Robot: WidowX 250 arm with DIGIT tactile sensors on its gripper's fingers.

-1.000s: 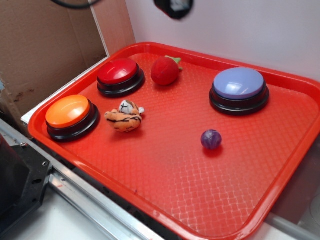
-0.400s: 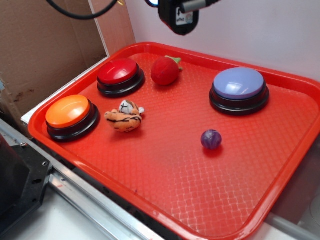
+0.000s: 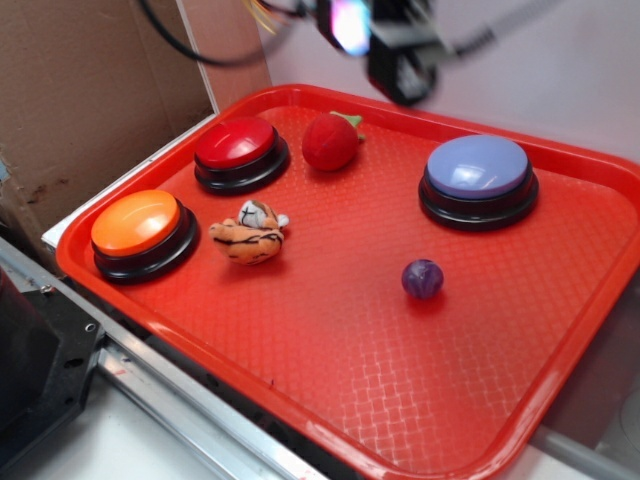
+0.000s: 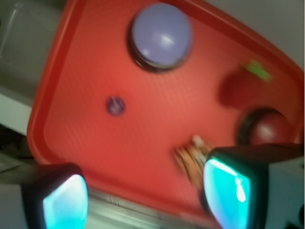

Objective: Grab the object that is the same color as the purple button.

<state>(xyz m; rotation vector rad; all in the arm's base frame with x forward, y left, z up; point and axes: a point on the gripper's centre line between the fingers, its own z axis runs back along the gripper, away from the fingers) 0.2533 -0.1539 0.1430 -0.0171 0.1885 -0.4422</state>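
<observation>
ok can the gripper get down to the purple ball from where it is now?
Probably yes. The purple ball sits alone on open tray, apart from the purple button and the tiger. The gripper is high above with its fingers spread, and nothing lies between.

Open tray point(image 3: 330, 340) around ball point(image 3: 422, 279)

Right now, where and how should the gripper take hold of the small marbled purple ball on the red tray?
Grip the small marbled purple ball across its widest middle, coming straight down from above: it is round, lies alone on the flat red tray, and could probably roll from a sideways push.
</observation>
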